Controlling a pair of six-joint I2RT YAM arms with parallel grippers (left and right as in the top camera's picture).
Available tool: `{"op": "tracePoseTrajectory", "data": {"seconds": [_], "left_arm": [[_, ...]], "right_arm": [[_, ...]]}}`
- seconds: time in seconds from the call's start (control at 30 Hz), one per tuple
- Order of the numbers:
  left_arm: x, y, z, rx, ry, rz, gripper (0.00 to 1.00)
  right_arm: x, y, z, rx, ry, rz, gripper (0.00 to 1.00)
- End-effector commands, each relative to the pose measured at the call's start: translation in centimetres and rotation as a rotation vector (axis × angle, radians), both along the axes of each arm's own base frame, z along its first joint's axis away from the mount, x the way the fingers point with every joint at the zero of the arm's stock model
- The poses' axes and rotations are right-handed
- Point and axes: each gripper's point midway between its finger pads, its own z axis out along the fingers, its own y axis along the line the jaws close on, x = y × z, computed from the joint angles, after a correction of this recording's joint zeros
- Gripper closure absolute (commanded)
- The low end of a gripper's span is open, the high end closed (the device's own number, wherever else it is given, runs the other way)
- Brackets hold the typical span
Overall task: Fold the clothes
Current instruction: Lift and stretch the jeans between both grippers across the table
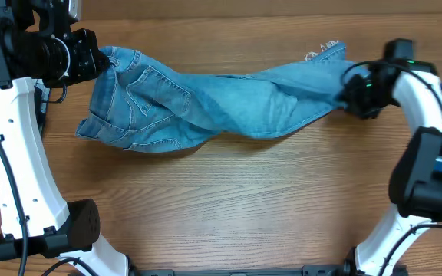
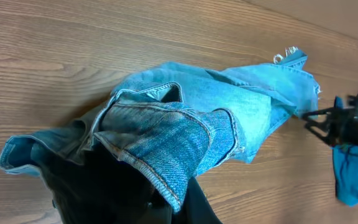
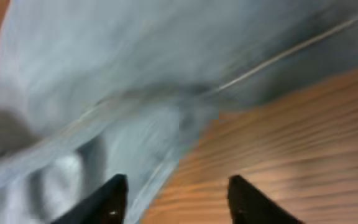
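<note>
Wood-grain table (image 1: pixel 229 199) bears jeans (image 1: pixel 229 107); left jaws clamp them, right jaws apart.

Light-blue jeans (image 1: pixel 229 103) across wooden table (image 1: pixel 236 199)

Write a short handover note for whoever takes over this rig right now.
Left gripper: shut on the jeans at the waistband, far left.
Right gripper: open, at the leg end on the right.
Jeans lie stretched across the table, twisted and rumpled; a brighter blue cloth sits at its right edge.
Done: no fold yet. Left: flatten and fold the jeans, then the other cloth.
</note>
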Motion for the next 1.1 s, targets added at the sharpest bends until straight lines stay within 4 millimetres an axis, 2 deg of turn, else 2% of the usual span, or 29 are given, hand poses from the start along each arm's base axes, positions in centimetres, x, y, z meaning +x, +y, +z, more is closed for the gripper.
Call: {"op": "tracePoseTrajectory", "data": {"seconds": [0.0, 0.1, 0.23, 0.33, 0.47, 0.53, 0.67, 0.73, 0.8, 0.9, 0.93, 0.97, 1.0, 1.07], "left_arm": [[-1.1, 0.3, 2.3, 0.019, -0.078, 0.005, 0.96], [-1.1, 0.3, 2.3, 0.016, -0.079, 0.002, 0.96], [-1.1, 0.3, 2.3, 0.016, -0.079, 0.002, 0.95], [-1.1, 0.3, 2.3, 0.016, -0.079, 0.002, 0.95], [-1.1, 0.3, 2.3, 0.015, -0.078, 0.003, 0.93], [-1.1, 0.2, 2.3, 0.015, -0.079, 0.002, 0.92], [-1.1, 0.3, 2.3, 0.016, -0.078, 0.002, 0.91], [-1.1, 0.3, 2.3, 0.016, -0.079, 0.003, 0.91], [-1.0, 0.3, 2.5, 0.022, -0.093, -0.004, 0.96], [-0.7, 0.3, 3.6, 0.036, -0.144, -0.012, 0.96], [-0.6, 0.4, 4.4, 0.042, -0.176, -0.011, 0.96], [-0.6, 0.4, 5.0, 0.051, -0.202, -0.01, 0.96], [-0.7, 0.5, 5.7, 0.064, -0.228, -0.012, 0.96], [-0.9, 1.4, 6.9, 0.117, -0.269, 0.022, 0.96]], "right_arm": [[-1.5, 3.7, -1.6, 0.029, 0.065, 0.03, 0.23], [-3.3, 4.3, -3.5, 0.046, 0.135, -0.021, 0.23], [-4.0, 4.5, -4.7, 0.052, 0.148, -0.034, 0.24], [-3.3, 4.4, -5.4, 0.057, 0.112, -0.065, 0.26], [-2.1, 4.3, -5.9, 0.052, 0.054, -0.094, 0.38], [-1.7, 4.2, -6.2, 0.051, 0.034, -0.119, 0.49], [-1.6, 3.7, -6.4, 0.03, 0.031, -0.141, 0.93], [-1.5, 2.9, -5.8, 0.003, 0.017, -0.152, 0.96], [-0.9, 1.9, -3.0, -0.026, -0.06, -0.129, 0.96], [-0.3, 0.8, 3.4, -0.063, -0.211, -0.088, 0.96], [-0.4, 0.3, 7.2, -0.088, -0.293, -0.092, 0.96], [-0.8, -0.4, 10.1, -0.117, -0.355, -0.111, 0.96], [-1.4, -1.3, 13.7, -0.151, -0.439, -0.138, 0.96], [-3.3, -2.9, 19.6, -0.216, -0.584, -0.195, 0.96]]}}
